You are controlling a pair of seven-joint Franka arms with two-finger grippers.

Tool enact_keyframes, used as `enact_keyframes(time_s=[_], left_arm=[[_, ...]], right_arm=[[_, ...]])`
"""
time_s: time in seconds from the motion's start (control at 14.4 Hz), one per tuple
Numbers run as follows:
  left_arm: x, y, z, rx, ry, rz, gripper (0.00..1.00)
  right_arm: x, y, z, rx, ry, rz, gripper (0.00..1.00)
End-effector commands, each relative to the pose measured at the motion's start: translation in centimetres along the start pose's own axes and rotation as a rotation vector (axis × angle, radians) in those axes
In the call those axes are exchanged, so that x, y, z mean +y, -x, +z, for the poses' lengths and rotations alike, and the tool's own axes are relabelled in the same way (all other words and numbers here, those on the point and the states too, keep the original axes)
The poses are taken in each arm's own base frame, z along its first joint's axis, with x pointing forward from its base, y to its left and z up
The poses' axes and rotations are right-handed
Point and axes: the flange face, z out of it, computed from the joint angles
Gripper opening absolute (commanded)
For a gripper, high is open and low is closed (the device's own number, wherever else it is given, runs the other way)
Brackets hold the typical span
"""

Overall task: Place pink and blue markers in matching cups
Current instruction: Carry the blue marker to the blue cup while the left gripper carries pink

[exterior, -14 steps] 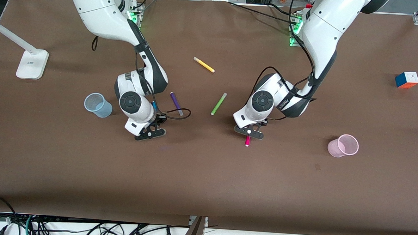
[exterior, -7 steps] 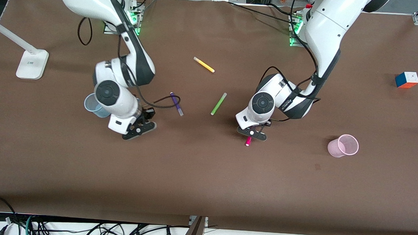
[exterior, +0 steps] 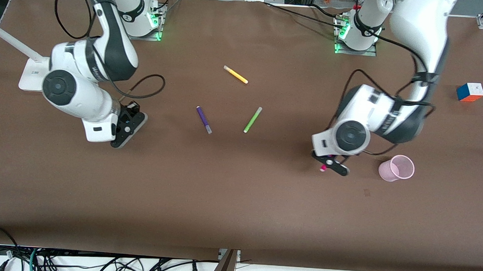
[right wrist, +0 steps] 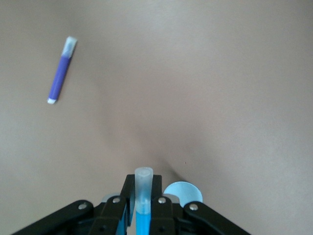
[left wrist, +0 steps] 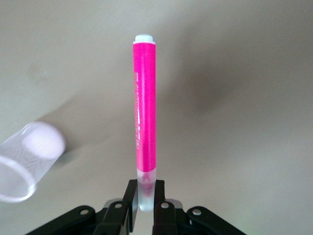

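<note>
Pink marker (left wrist: 145, 122): light, stiff, slick; my left gripper (left wrist: 145, 203) pinches its pale cap beside the pink cup (exterior: 396, 168). Blue marker (right wrist: 143, 203): clamped in my right gripper (right wrist: 143, 205), above the blue cup (right wrist: 183, 193), toward the bench's right-arm edge.

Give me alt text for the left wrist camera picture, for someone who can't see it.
The left gripper is shut on the pale cap end of the pink marker, which points away from the camera above the brown table. The translucent pink cup stands on the table beside it, not under the marker.
</note>
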Motion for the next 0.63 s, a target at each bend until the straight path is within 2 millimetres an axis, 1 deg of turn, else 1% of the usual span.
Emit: enact_keyframes(time_s=[0.0, 0.14, 0.21, 0.28, 0.35, 0.42, 0.49, 0.56], left_arm=[[-6.0, 2.6, 0.9, -0.117, -0.051, 0.091, 0.11], [-8.8, 4.4, 1.5, -0.212, -0.122, 0.150, 0.12], [-10.3, 5.4, 1.9, -0.262, -0.143, 0.139, 0.12], [-11.4, 6.4, 2.3, -0.318, -0.160, 0.120, 0.12], [-12.1, 7.2, 2.9, -0.374, -0.173, 0.107, 0.11], [-13.2, 7.8, 3.5, -0.403, -0.194, 0.094, 0.11], [-14.4, 8.2, 3.8, -0.413, -0.213, 0.079, 0.11], [-16.0, 8.6, 4.8, -0.424, -0.220, 0.065, 0.11]], right_arm=[[0.1, 4.3, 0.2, 0.105, -0.099, -0.111, 0.00], [0.6, 6.3, 0.4, 0.175, -0.136, -0.184, 0.00], [0.6, 7.1, 0.6, 0.197, -0.147, -0.204, 0.00], [0.8, 8.1, 0.9, 0.221, -0.156, -0.215, 0.00], [1.1, 8.8, 1.4, 0.251, -0.165, -0.240, 0.00], [1.3, 9.4, 2.0, 0.281, -0.168, -0.275, 0.00], [1.8, 10.4, 2.8, 0.318, -0.168, -0.304, 0.00], [2.2, 11.1, 3.8, 0.357, -0.172, -0.334, 0.00]])
